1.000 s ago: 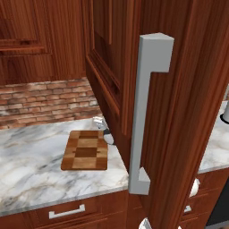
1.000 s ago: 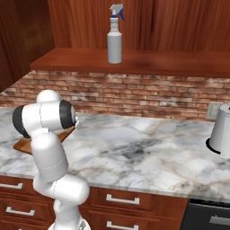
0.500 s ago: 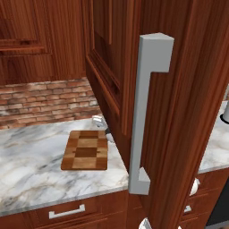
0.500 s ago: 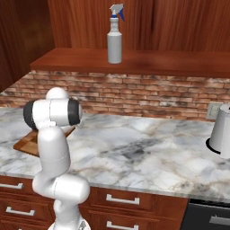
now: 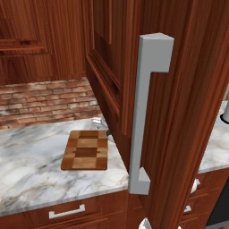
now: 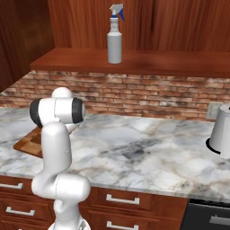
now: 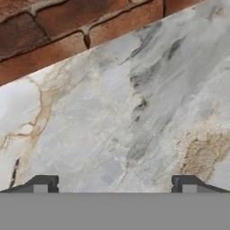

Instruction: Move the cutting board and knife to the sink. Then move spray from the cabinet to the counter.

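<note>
The cutting board, a patchwork of light and dark brown squares, lies flat on the marble counter; one corner of it shows past my arm. My hand is low over the counter just behind the board's far right corner. My gripper is open, its fingertips wide apart with bare marble and the brick wall ahead. The spray stands upright on the cabinet shelf, well above the arm. Knife and sink are out of view.
The open cabinet door with its long grey handle hangs close in front of the left base camera and hides the counter to the right. A pale grey metal vessel stands at the counter's right end. Drawers with silver handles run below.
My arm's upper joint has swung a little to the right and risen slightly. The hand has shifted slightly behind the board's corner. Board and spray stay put.
</note>
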